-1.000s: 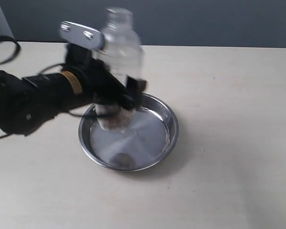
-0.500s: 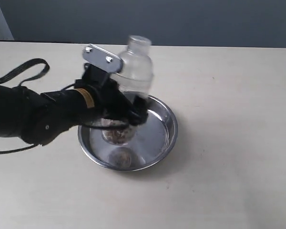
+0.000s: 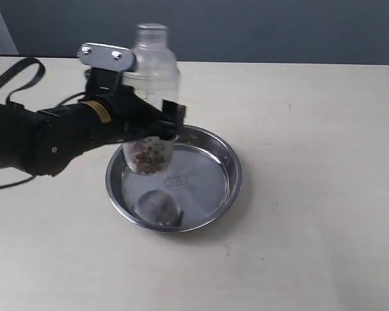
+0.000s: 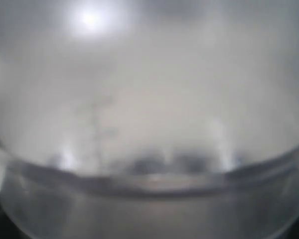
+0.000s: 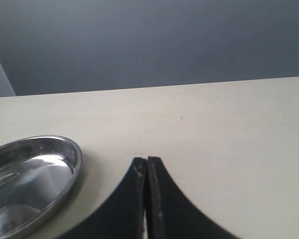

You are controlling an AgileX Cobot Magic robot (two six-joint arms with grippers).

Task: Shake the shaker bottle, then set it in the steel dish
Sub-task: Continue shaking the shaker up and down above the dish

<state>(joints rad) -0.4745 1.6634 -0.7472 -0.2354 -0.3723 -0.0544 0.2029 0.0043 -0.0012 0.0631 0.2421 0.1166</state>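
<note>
The clear shaker bottle [image 3: 152, 91] with brown granules at its base is held upright, its bottom over the left part of the steel dish [image 3: 211, 139]. My left gripper [image 3: 157, 124] is shut on the bottle's lower body, reaching in from the left. Whether the bottle's base touches the dish floor I cannot tell. In the left wrist view the blurred bottle [image 4: 149, 114] fills the whole picture. My right gripper [image 5: 147, 162] is shut and empty over bare table, with the dish [image 5: 65, 149] off to one side of it. The right gripper does not show in the exterior view.
The pale wooden table [image 3: 318, 162] stretches to the right of the dish and in front of it. A dark wall [image 3: 279, 29] runs along the table's far edge. My left arm's black cable [image 3: 19, 74] loops at the left.
The bottle has swung from side to side over the last second, tilting right and dipping toward the dish, then coming back left and upright. The left gripper kept its hold throughout.
</note>
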